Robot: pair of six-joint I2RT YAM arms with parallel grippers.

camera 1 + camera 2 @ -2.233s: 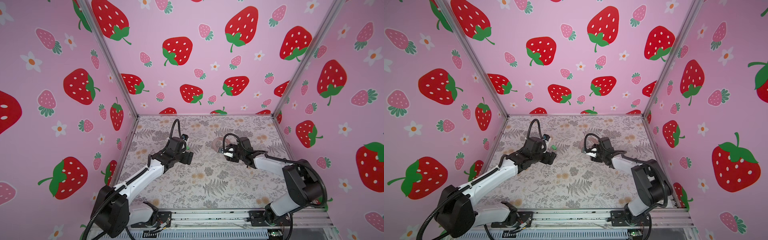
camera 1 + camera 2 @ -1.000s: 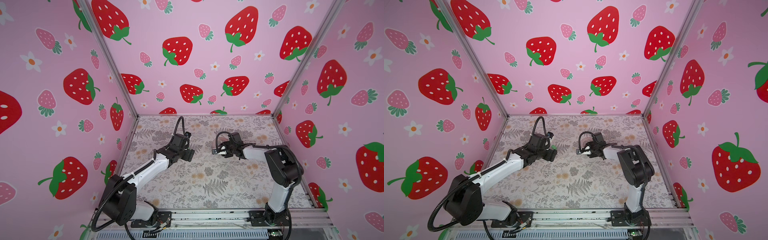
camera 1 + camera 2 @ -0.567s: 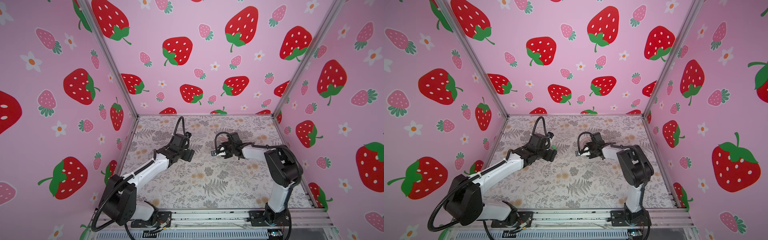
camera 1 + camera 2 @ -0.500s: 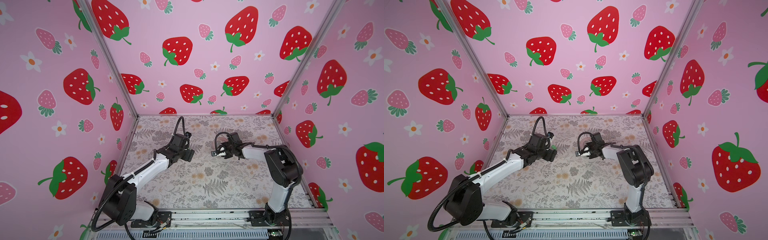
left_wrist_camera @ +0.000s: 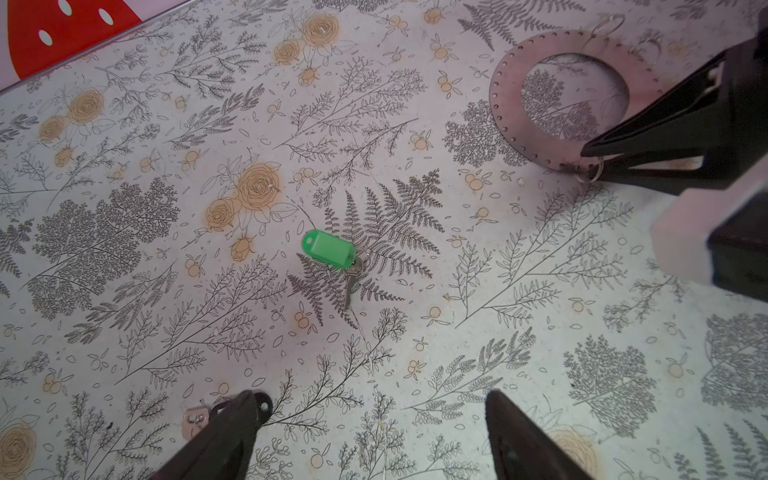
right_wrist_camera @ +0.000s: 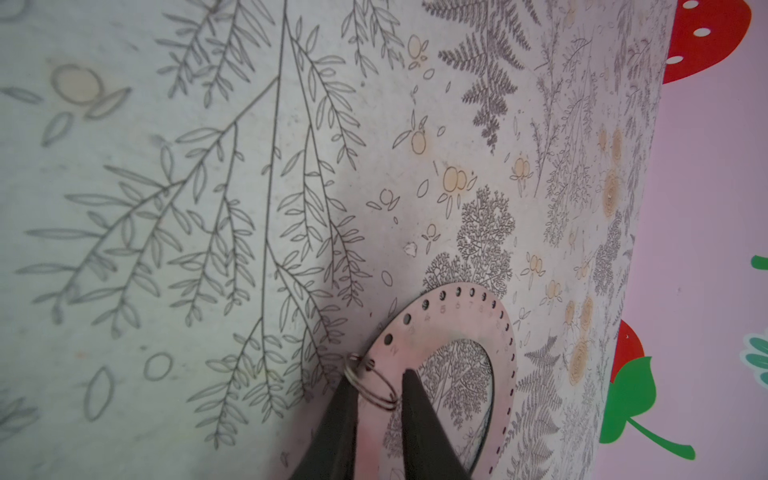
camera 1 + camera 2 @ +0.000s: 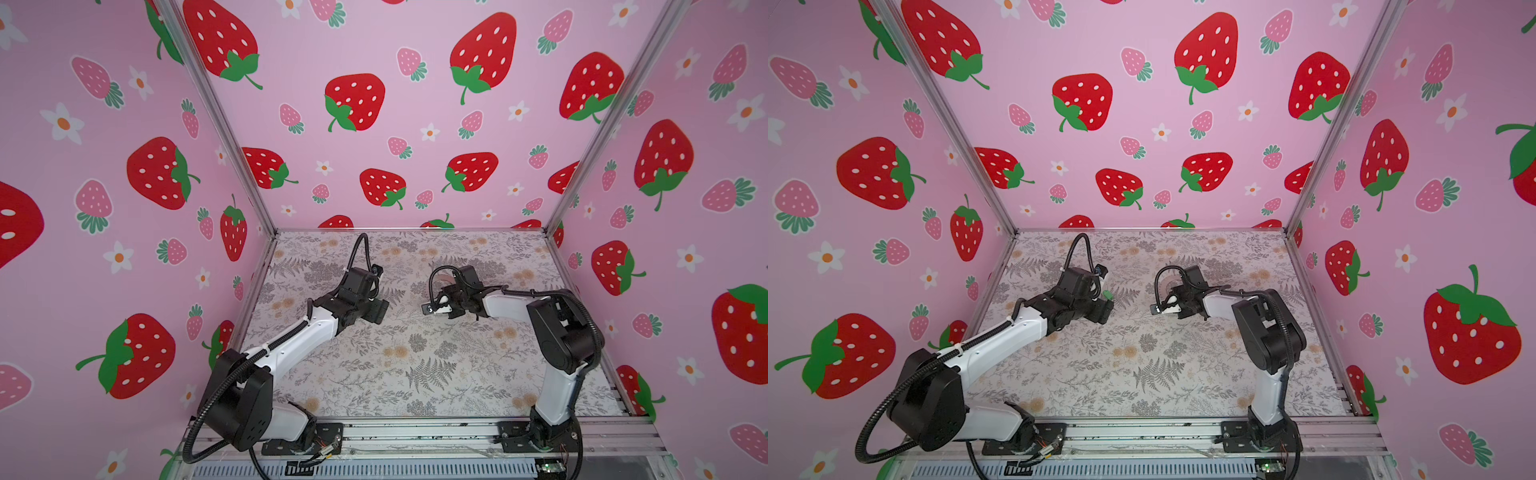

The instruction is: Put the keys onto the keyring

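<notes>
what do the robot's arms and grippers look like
Both the left arm and right arm have white link shells with bulky black joint housings. A black ribbed hose runs along each, and thin black cables arch over the wrists. The left gripper and right gripper have slim black fingers tapering to points.

Left tool [image 5: 372,397] hangs high, jaws spread wide; right tool [image 6: 377,374] shows a narrow gap.

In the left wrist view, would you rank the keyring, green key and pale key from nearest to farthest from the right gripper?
1. Keyring: at the tips of the right gripper.
2. Green key: between the grippers.
3. Pale key: beside a finger of the left gripper.
</notes>
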